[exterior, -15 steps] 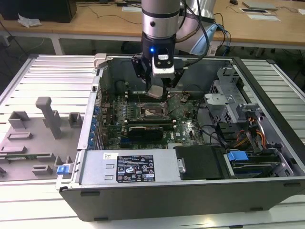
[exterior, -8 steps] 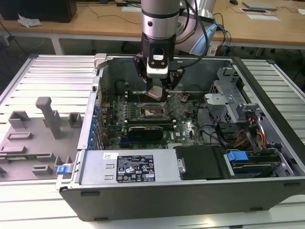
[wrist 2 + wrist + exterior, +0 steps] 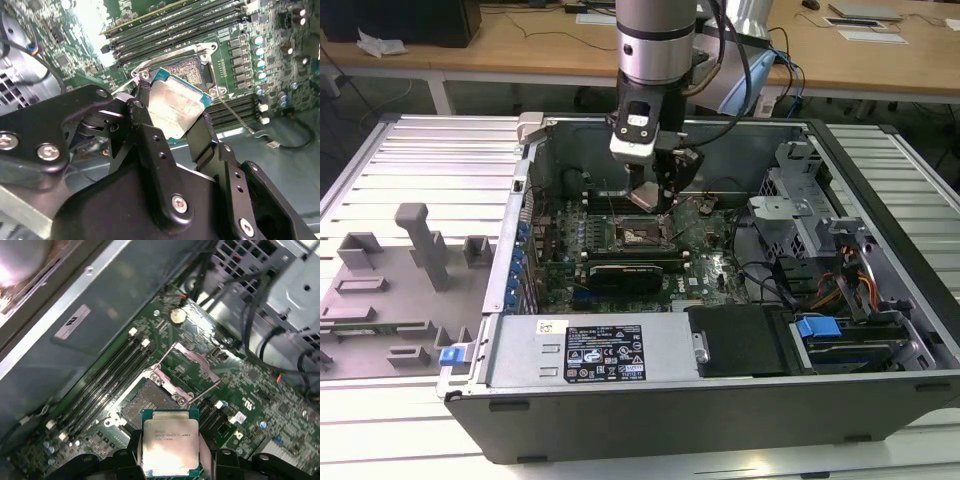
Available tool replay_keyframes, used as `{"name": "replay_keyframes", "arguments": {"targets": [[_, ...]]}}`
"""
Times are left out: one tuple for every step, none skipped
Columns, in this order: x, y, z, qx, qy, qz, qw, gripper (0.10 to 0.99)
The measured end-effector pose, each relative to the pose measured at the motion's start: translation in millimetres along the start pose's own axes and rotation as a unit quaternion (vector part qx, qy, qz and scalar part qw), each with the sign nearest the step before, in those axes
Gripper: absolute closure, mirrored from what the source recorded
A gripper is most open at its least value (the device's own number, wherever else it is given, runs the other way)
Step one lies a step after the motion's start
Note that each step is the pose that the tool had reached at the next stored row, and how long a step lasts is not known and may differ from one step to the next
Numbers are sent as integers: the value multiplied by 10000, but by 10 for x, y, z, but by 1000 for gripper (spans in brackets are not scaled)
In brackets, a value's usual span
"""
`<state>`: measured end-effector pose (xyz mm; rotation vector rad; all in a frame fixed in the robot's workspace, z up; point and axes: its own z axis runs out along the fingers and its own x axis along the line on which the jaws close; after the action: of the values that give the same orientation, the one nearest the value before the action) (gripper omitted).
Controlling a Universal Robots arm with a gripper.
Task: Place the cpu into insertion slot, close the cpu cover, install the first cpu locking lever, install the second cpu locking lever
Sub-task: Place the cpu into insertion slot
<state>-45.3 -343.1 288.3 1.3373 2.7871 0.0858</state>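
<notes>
Inside the open computer case [image 3: 720, 420] my end effector [image 3: 172, 114] hangs over the bare insertion slot [image 3: 145, 402], which lies just below and slightly ahead. Its fingers are clamped on opposite edges of the cpu [image 3: 169, 440], which is tilted and not yet seated.

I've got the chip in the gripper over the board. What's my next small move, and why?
Probably ease the cpu down toward the insertion slot, checking alignment: the gripper holds it clear above the board, the slot lies bare, and the cpu cover stands open.
</notes>
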Motion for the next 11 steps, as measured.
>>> {"name": "replay_keyframes", "arguments": {"targets": [[0, 0, 6, 4, -15, 209, 9998, 545], [0, -1, 9, 7, -25, 354, 9994, 545], [0, -1, 13, 10, -35, 493, 9988, 545], [0, -1, 16, 13, -44, 615, 9981, 545], [0, -1, 17, 14, -49, 692, 9976, 545], [0, -1, 20, 16, -57, 793, 9968, 545], [0, -2, 22, 18, -63, 883, 9961, 545], [1, -2, 25, 20, -71, 1000, 9950, 545], [0, -2, 27, 22, -77, 1077, 9941, 545], [1, -2, 30, 24, -86, 1205, 9927, 545], [1, -2, 33, 27, -95, 1330, 9911, 545]]}}
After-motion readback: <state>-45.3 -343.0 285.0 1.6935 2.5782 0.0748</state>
